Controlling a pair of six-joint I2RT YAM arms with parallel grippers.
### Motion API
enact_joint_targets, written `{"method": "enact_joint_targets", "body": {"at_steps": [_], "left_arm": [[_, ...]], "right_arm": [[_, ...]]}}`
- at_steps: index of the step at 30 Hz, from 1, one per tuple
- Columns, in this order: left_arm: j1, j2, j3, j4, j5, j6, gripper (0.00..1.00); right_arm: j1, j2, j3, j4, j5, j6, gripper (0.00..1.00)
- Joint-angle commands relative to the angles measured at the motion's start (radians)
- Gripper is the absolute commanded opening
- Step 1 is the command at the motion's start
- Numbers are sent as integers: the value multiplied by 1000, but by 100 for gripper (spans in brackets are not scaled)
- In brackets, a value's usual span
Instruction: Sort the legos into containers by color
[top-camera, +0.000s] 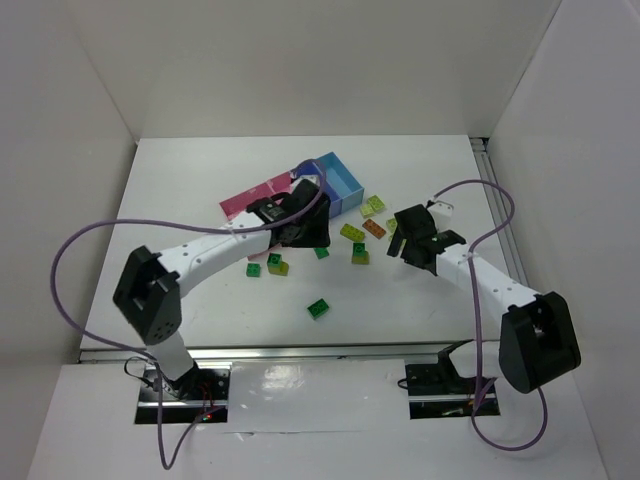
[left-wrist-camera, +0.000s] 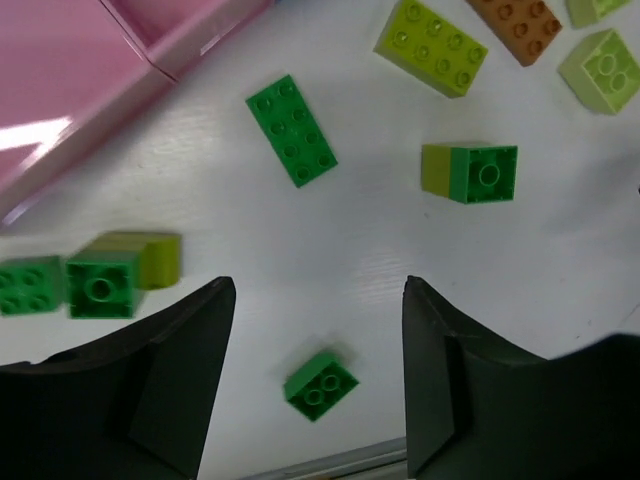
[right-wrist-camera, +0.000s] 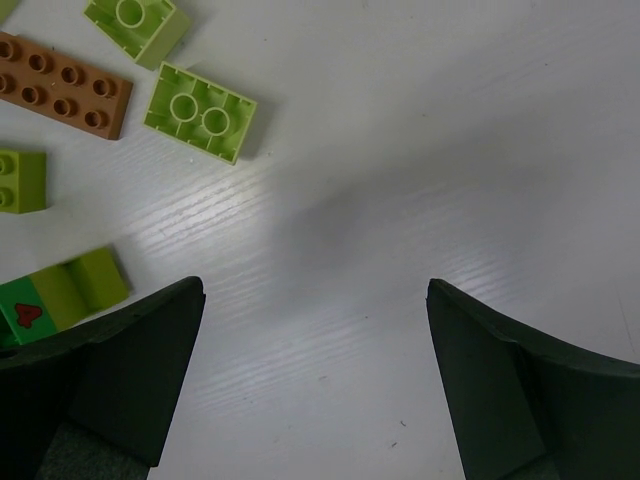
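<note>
Take the containers (top-camera: 250, 198) as the mark. Find the left end effector (left-wrist-camera: 317, 290) hanging at their near edge, spread wide and gripping nothing; find the right end effector (right-wrist-camera: 315, 288) off to their right, wider still and just as bare. Look for the dark green brick (left-wrist-camera: 292, 130) on the worktop (left-wrist-camera: 350, 230) just near-side of the pink bin (left-wrist-camera: 70, 70), ahead of the left fingers (left-wrist-camera: 150, 380) and a little left of the gap, long axis roughly square to that bin's wall and skewed to the closing line. Judge the left arm the nearer; expect a reach forward and down with a modest wrist turn. Leave the orange brick (right-wrist-camera: 62, 85) and yellow-green bricks (right-wrist-camera: 200, 112), right of the containers, to the other arm. See no brick in the blue bin (top-camera: 338, 178) or in the pink strip showing; cannot tell about the part under the left arm.
</note>
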Motion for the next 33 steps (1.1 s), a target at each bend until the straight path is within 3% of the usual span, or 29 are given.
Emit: {"method": "enact_joint_targets", "body": {"at_steps": [1,7,12,20,24,28,30,33], "left_arm": [[-13,106,70,-94,-52,-304,73],[-2,287,195,-83,-64,-395,68],[-2,468,335,-180,-92,-462,67],[7,533,358,-215,-126,-516,65],[16,554,358,-205,-126,-516,59],[16,577,358,-205,-117,-507,42],[16,577,349,-195,-107,-496,27],[4,521,349,-195,-132,-455,19]], "right_arm": [[6,-47,6,42,19,-12,99],[6,-88,-14,51,-6,-43,99],[16,-110,-14,51,3,-70,99],[25,-129,-46,62,-32,-80,99],[25,-129,-46,62,-53,-80,99],[25,-129,-46,53,-53,-80,99],[25,-129,-55,53,-44,-80,99],[25,-139,-55,53,-44,-70,99]]}}
